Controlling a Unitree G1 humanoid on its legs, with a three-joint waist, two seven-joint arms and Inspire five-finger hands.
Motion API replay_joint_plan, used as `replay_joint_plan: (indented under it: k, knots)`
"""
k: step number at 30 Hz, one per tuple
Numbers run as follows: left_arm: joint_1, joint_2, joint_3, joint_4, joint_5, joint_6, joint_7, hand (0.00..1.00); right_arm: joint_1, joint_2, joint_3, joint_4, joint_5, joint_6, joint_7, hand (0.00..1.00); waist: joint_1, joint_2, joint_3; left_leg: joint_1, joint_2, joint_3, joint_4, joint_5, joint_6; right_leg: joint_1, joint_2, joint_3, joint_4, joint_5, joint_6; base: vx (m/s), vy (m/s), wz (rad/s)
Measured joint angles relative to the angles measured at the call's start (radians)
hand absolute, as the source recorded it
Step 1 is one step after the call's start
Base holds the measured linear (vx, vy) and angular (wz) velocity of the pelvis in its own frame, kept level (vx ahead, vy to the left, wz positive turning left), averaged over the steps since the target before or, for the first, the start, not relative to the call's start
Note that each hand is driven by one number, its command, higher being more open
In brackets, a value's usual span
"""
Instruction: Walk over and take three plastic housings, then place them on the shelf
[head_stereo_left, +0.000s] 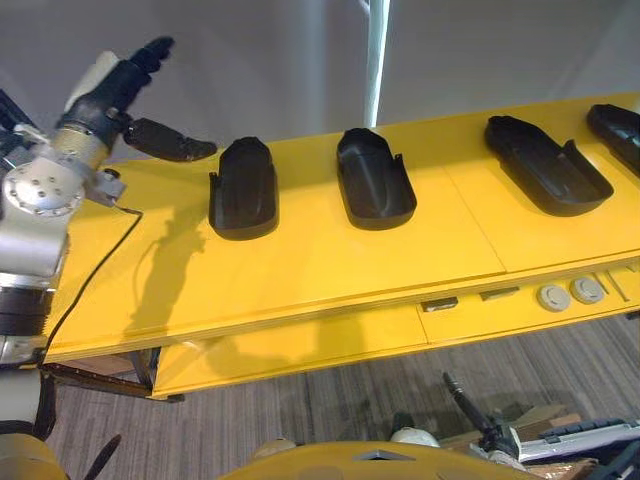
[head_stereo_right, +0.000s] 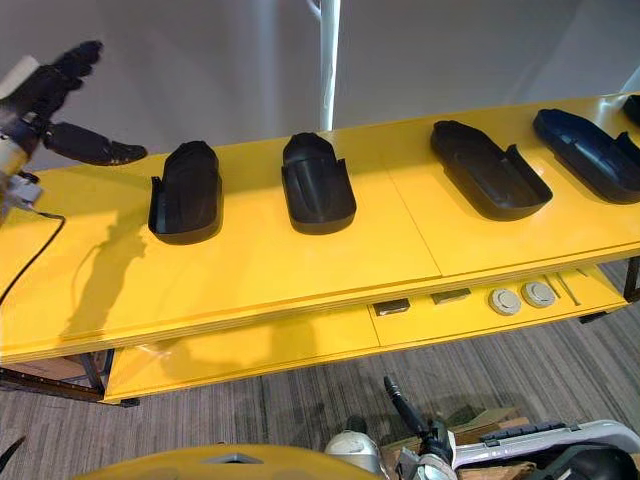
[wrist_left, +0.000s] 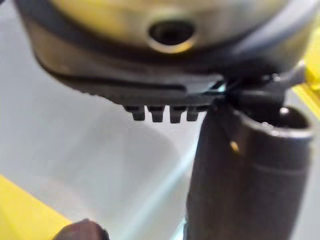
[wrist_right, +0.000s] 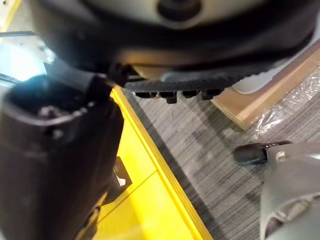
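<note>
Several black plastic housings lie in a row on the yellow shelf top (head_stereo_left: 300, 270): the leftmost housing (head_stereo_left: 242, 188), a second housing (head_stereo_left: 374, 178), a third housing (head_stereo_left: 545, 165), and a further one at the right edge (head_stereo_left: 620, 130). My left hand (head_stereo_left: 130, 90) is raised above the shelf's left end, open with fingers spread and its thumb (head_stereo_left: 170, 140) pointing at the leftmost housing, a short gap from it. It holds nothing. My right hand (head_stereo_right: 405, 405) hangs low over the floor in front of the shelf, fingers straight and empty.
A lower yellow ledge (head_stereo_left: 330, 345) juts out below the top; two round grey discs (head_stereo_left: 553, 296) and small dark pieces (head_stereo_left: 439, 304) lie on it. A white pole (head_stereo_left: 377, 60) stands behind the shelf. A wooden board (wrist_right: 270, 95) lies on the grey carpet.
</note>
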Motion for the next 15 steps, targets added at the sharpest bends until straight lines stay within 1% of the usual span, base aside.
replay_joint_plan:
  k: [1,3,4,6,7,8,9,11,13,15]
  knots:
    - [0.013,-0.001,0.0,-0.008,0.005,0.0,-0.019,1.0,0.002,-0.001,0.0,0.0,0.0,0.0,0.0,1.0,0.003,-0.001,0.0,0.0,0.0,-0.001,0.0,0.0,0.0,0.001,0.0,-0.002,0.0,0.0,0.0,0.0,0.002,0.04]
    - [0.059,-0.02,-0.012,-0.022,0.082,-0.001,-0.098,1.0,0.007,-0.001,0.0,-0.001,0.002,0.0,0.004,1.0,0.014,-0.008,0.0,-0.004,0.001,-0.001,0.007,-0.001,-0.001,0.002,-0.001,-0.004,0.0,0.0,0.0,-0.01,-0.001,0.02]
    - [0.063,-0.025,-0.019,-0.021,0.102,-0.001,-0.118,1.0,0.009,-0.001,0.0,-0.001,0.002,0.0,0.007,1.0,0.018,-0.01,0.0,-0.006,0.002,-0.002,0.01,-0.001,-0.001,0.001,-0.001,-0.005,0.0,0.001,0.0,-0.04,-0.007,0.03]
    - [0.08,-0.028,-0.041,-0.019,0.165,-0.006,-0.201,1.0,0.01,-0.001,0.0,-0.001,0.002,0.0,0.02,1.0,0.02,-0.022,-0.004,-0.015,0.005,-0.005,0.021,-0.003,-0.002,0.0,-0.001,-0.005,0.0,0.001,0.0,-0.05,-0.011,0.04]
    - [0.08,-0.028,-0.044,-0.018,0.173,-0.007,-0.217,1.0,0.01,-0.002,0.0,-0.001,0.002,0.001,0.021,1.0,0.02,-0.023,-0.004,-0.017,0.005,-0.005,0.025,-0.003,-0.002,0.0,0.0,-0.005,0.0,0.001,0.0,-0.06,-0.01,0.02]
    - [0.08,-0.028,-0.05,-0.018,0.196,-0.013,-0.263,1.0,0.01,-0.004,0.0,-0.001,0.002,0.001,0.024,1.0,0.022,-0.026,-0.004,-0.018,0.007,-0.004,0.029,-0.005,-0.002,0.0,0.0,-0.005,0.0,0.002,0.001,-0.07,-0.009,-0.02]
    - [0.08,-0.028,-0.052,-0.017,0.199,-0.016,-0.313,1.0,0.01,-0.007,0.0,-0.001,0.003,0.002,0.033,1.0,0.021,-0.026,-0.004,-0.02,0.008,-0.004,0.032,-0.005,-0.002,0.0,0.0,-0.005,0.0,0.002,0.001,-0.08,-0.008,-0.03]
    - [0.079,-0.028,-0.054,-0.017,0.207,-0.021,-0.348,1.0,0.01,-0.01,0.001,-0.001,0.008,0.004,0.041,1.0,0.019,-0.025,-0.004,-0.027,0.011,-0.004,0.037,-0.009,-0.002,0.0,0.001,-0.005,0.0,0.002,0.001,-0.05,-0.007,0.0]
    - [0.079,-0.027,-0.07,-0.017,0.236,-0.051,-0.399,1.0,0.01,-0.011,0.001,0.0,0.009,0.008,0.048,1.0,0.018,-0.019,-0.007,-0.033,0.016,-0.005,0.048,-0.013,-0.002,-0.001,0.004,-0.008,0.0,0.002,0.001,-0.04,-0.014,0.0]
    - [0.079,-0.024,-0.086,-0.019,0.238,-0.062,-0.426,1.0,0.011,-0.011,0.004,0.006,0.009,0.01,0.049,1.0,0.018,-0.014,-0.01,-0.032,0.016,-0.005,0.046,-0.013,-0.001,-0.001,0.005,-0.008,0.0,0.002,0.001,0.0,0.0,0.0]
